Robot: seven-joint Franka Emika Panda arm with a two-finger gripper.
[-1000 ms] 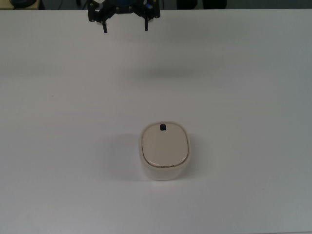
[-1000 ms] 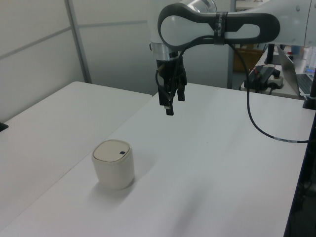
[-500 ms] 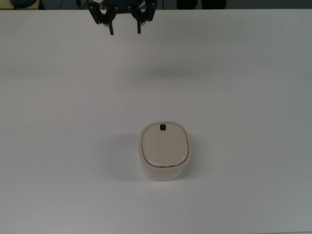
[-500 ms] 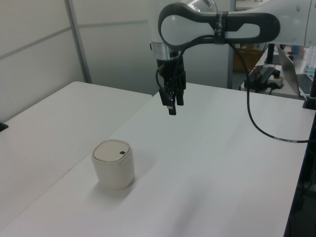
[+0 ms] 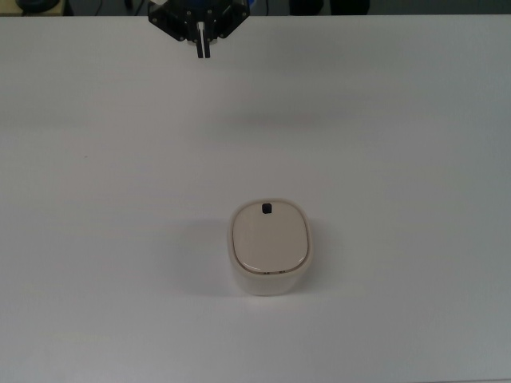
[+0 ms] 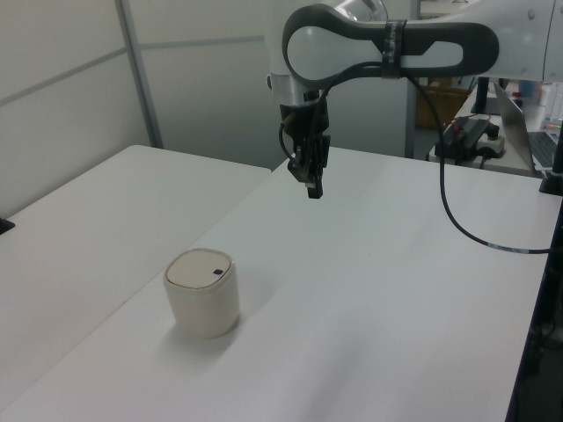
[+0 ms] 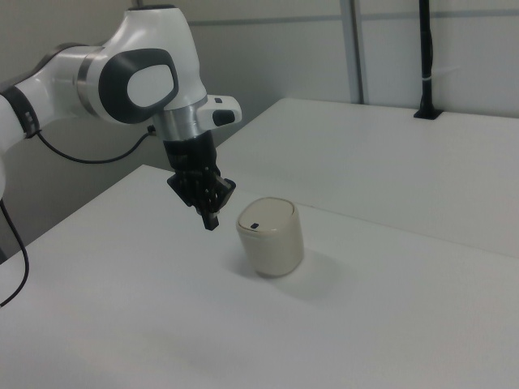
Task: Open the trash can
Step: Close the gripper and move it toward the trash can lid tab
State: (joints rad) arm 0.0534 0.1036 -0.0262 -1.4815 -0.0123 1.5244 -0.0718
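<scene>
Now drawn together, where a second ago spread wide, pincer (image 5: 203,49) high over the counter (image 6: 387,290) and well apart from the trash can (image 5: 269,247), lid still flat, button (image 5: 266,209) untouched — likely readied to press down on it.

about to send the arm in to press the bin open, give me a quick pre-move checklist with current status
1. Trash can upright on the table: ok.
2. Lid shut and flat, so the opening step is not yet done: ok.
3. Black button visible and uncovered, on the lid edge nearest the gripper in the top view: ok.
4. Gripper holds nothing, fingers together, suited to a press: ok.
5. Gripper lined up over the button: not ok; it hangs above the table, apart from the can, near the top view's upper edge.
6. Path between gripper and can free of objects: ok.
</scene>
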